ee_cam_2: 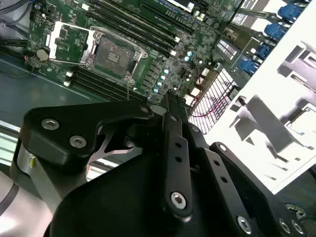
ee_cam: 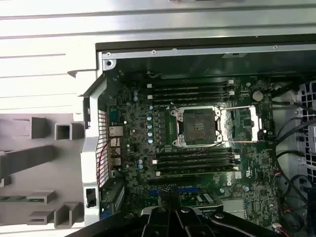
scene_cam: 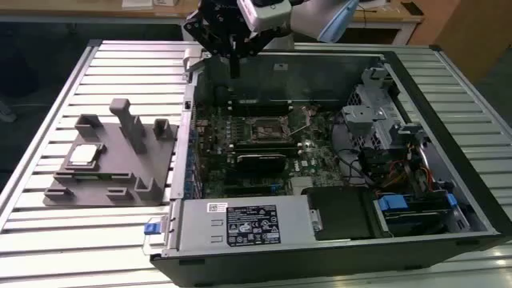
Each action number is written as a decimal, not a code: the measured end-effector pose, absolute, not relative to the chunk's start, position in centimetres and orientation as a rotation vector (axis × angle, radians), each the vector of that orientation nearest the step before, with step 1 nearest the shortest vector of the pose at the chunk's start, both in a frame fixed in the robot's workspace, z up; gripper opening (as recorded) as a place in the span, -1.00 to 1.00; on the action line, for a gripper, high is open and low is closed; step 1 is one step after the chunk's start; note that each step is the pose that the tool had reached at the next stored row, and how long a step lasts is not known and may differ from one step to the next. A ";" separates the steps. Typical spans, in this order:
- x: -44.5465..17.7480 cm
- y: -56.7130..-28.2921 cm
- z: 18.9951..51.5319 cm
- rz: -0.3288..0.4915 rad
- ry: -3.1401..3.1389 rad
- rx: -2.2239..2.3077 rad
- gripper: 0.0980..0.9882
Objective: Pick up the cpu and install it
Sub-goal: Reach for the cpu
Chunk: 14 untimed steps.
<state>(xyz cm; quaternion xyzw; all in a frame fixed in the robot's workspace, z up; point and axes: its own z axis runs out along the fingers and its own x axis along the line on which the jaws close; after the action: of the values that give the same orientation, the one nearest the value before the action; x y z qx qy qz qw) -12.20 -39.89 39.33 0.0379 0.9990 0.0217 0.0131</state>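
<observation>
The cpu (scene_cam: 83, 155), a silver square with a thin tan rim, lies flat on the grey fixture (scene_cam: 112, 180) on the exterior view's left, outside the computer case. My gripper (scene_cam: 234, 73) hangs over the case's far wall, well away from the cpu, with its fingers pressed together and nothing between them. The black-framed socket (scene_cam: 264, 129) sits mid-motherboard with its load plate swung open. In both wrist views the socket (ee_cam_2: 113, 54) (ee_cam: 199, 126) stands bare, and the gripper (ee_cam_2: 166, 97) (ee_cam: 170, 211) is above the board.
The open computer case (scene_cam: 336, 240) lies on a slatted metal table (scene_cam: 48, 252). Memory slots (ee_cam: 190, 91) flank the socket. A drive cage (scene_cam: 372, 114) and cables (scene_cam: 384, 174) crowd the exterior view's right. Tall fixture posts (scene_cam: 128, 123) rise beside the cpu.
</observation>
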 end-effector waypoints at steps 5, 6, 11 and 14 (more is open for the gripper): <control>-12.2 -39.9 39.3 0.068 3.112 0.118 -0.98; -12.2 -39.9 39.3 0.068 3.113 0.118 -0.98; -12.4 -39.9 39.3 0.068 3.112 0.118 -0.98; -12.6 -39.9 39.3 0.068 3.112 0.118 -0.98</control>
<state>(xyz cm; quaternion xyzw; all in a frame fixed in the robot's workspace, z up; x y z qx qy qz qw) -12.60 -39.90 39.33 0.0379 0.9990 0.0217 0.0131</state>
